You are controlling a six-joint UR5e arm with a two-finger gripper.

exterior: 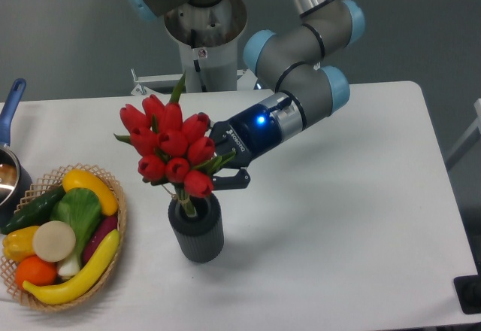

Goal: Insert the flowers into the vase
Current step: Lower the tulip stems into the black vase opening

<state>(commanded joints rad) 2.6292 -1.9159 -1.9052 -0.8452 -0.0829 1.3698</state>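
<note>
Over the vase (196, 229) mouth, the flowers (170, 147) have their stems just inside, heads tilted left (basket (114, 195) is near). Your gripper (224, 170) is clamped on the bunch below the buds; lower it straight, upright, then let go.

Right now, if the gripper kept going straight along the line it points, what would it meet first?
The gripper points left and slightly down, already shut on the flowers. Past the bunch, probably bare table just before the basket; depth is unclear.
</note>
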